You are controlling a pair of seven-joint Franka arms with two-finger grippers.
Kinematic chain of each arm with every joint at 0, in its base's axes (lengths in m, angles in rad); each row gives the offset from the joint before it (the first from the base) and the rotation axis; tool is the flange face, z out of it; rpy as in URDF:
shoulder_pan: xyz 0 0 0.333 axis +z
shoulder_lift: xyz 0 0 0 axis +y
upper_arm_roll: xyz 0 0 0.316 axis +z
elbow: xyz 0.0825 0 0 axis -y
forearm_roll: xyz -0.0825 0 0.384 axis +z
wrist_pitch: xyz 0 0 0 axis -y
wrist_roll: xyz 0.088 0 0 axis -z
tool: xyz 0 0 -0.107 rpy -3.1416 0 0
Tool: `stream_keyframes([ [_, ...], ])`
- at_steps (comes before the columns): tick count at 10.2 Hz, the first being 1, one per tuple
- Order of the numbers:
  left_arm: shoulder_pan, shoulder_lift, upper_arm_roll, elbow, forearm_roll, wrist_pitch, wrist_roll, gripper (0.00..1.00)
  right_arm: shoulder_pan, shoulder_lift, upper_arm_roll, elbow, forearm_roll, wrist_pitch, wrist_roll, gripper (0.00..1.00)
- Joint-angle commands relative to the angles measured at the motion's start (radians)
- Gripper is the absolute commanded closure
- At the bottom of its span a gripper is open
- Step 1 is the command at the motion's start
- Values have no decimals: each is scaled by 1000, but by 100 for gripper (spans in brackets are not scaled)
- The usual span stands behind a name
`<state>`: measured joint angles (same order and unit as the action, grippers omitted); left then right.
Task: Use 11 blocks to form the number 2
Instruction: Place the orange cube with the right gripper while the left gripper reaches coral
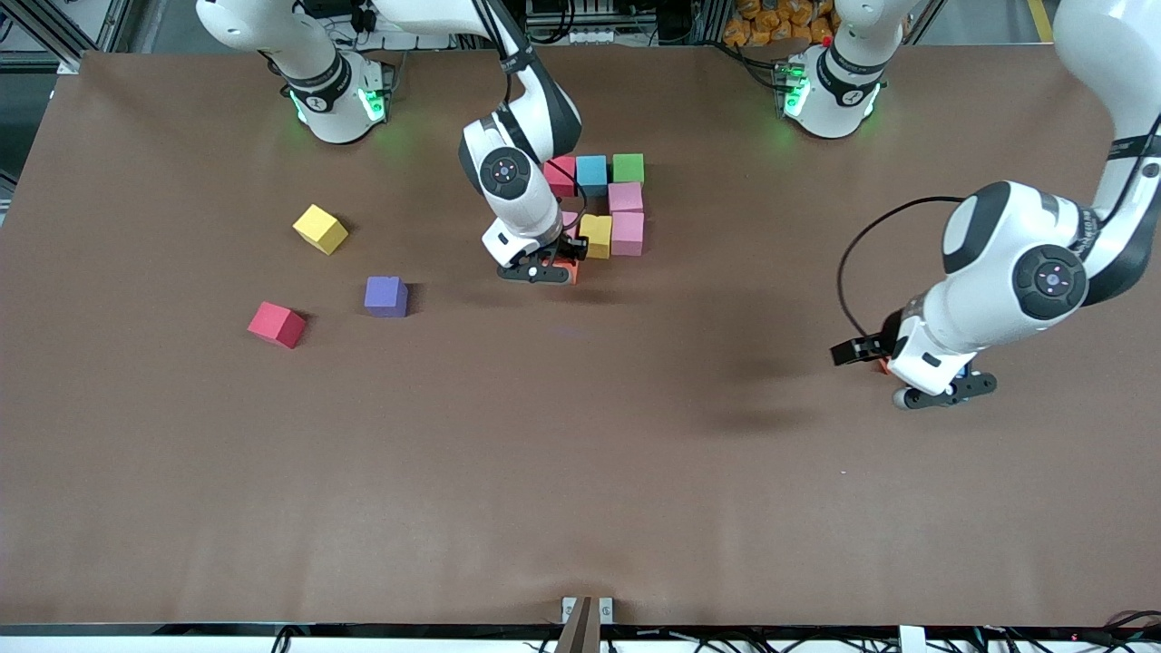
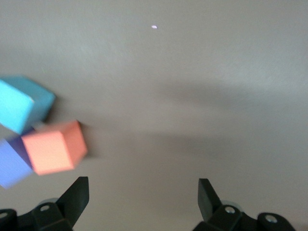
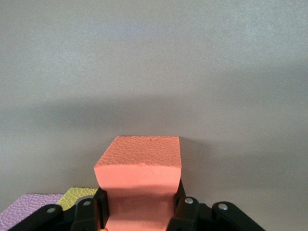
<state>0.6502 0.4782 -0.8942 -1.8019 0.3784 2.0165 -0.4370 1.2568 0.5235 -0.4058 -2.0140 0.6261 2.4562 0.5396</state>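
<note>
My right gripper is shut on an orange block, low over the table beside the yellow block of a cluster. That cluster holds red, light blue and green blocks in a row, with two pink blocks below the green one. My left gripper is open and empty, high over bare table toward the left arm's end. Beside it lie light blue, orange and purple blocks.
Three loose blocks lie toward the right arm's end of the table: yellow, purple and red. The brown table runs wide and flat toward the front camera.
</note>
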Motion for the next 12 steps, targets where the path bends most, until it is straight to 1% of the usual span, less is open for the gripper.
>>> stream_keyframes([
  [1, 42, -4, -9, 1, 97, -16, 333, 0, 7, 0, -4, -19, 21, 6, 8, 1],
  [3, 43, 5, -9, 3, 132, -10, 565, 0, 4, -5, -7, -5, 26, -6, 83, 0],
  [4, 61, 17, -8, 1, 134, -6, 675, 0, 3, -5, -7, 6, 24, -8, 104, 0],
  [6, 68, 45, 0, -7, 145, -7, 853, 0, -17, -17, -11, 12, 26, -32, 108, 0],
  [7, 68, 51, 17, -5, 151, -7, 912, 0, -20, -19, -13, 17, 26, -42, 105, 0],
  [8, 68, 53, 40, -7, 151, -13, 926, 0, -20, -22, -16, 17, 26, -42, 99, 0],
  [9, 66, 54, 43, -11, 149, -24, 914, 0, -20, -45, -51, 17, 15, -46, 76, 0],
  [10, 65, 60, 43, -16, 149, -57, 897, 0, -20, -68, -103, 18, 12, -98, 7, 0],
  [11, 65, 66, 43, -17, 151, -65, 896, 0, -22, -88, -179, 18, 12, -161, -104, 0],
  [12, 65, 77, 44, -25, 169, -65, 903, 0, -46, -105, -239, 17, 12, -231, -271, 0],
])
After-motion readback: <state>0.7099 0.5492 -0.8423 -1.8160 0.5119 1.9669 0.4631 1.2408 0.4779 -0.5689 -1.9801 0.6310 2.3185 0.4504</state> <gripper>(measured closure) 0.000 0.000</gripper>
